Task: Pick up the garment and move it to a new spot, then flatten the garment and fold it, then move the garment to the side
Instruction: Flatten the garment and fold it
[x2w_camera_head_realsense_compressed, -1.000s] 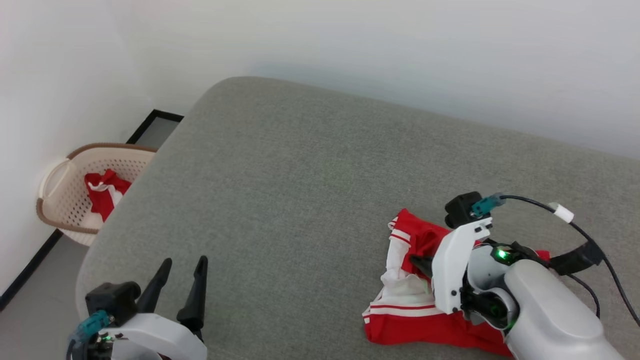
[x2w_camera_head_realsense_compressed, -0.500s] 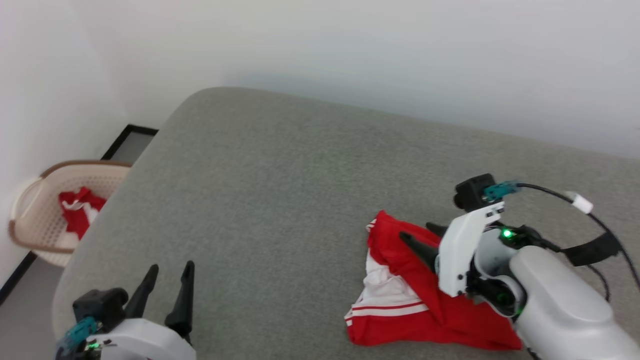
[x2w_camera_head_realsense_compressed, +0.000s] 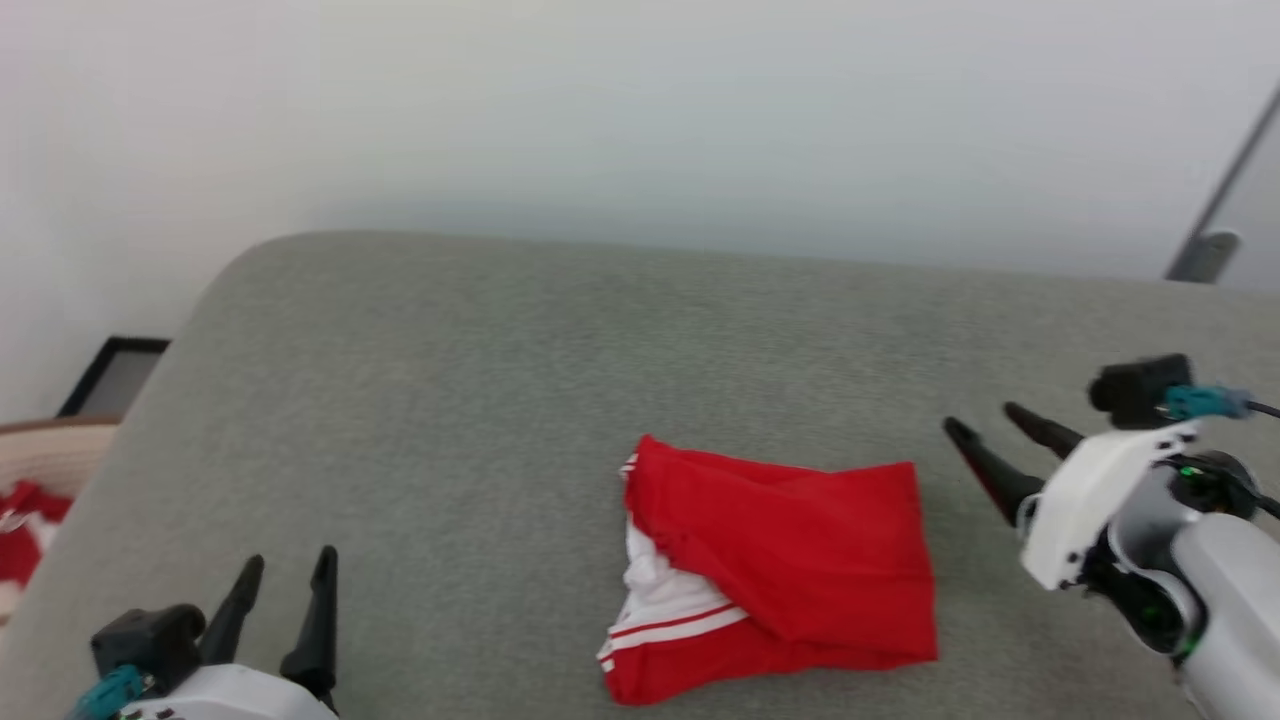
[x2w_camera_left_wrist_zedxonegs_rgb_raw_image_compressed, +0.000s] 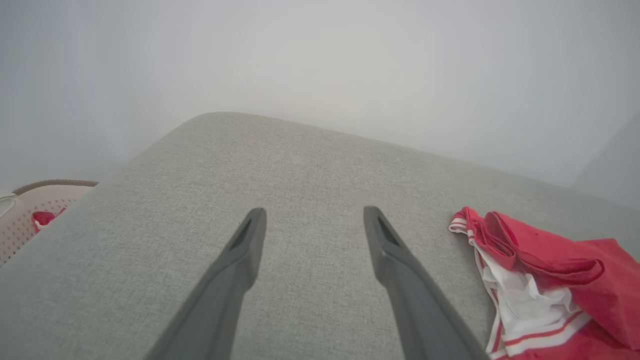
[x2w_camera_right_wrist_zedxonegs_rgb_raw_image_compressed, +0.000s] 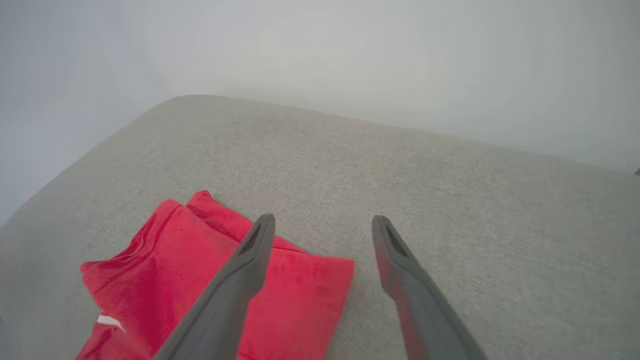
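The garment lies folded into a rough red rectangle on the grey cushion, white sleeve fabric and striped trim showing at its left edge. It lies at the right edge of the left wrist view and at the lower left of the right wrist view. My right gripper hangs open just right of the garment, fingers apart and empty, its fingertips above the cloth's right edge. My left gripper stands open at the lower left, well away from the garment, nothing between its fingers.
The grey cushion spreads wide with a rounded far-left corner. A beige basket holding a small red-and-white cloth sits on the floor beyond the left edge. A pale wall rises behind.
My right gripper opened, let go of the garment and drew back to its right. The red layer now lies folded over the white part. The head camera swung right.
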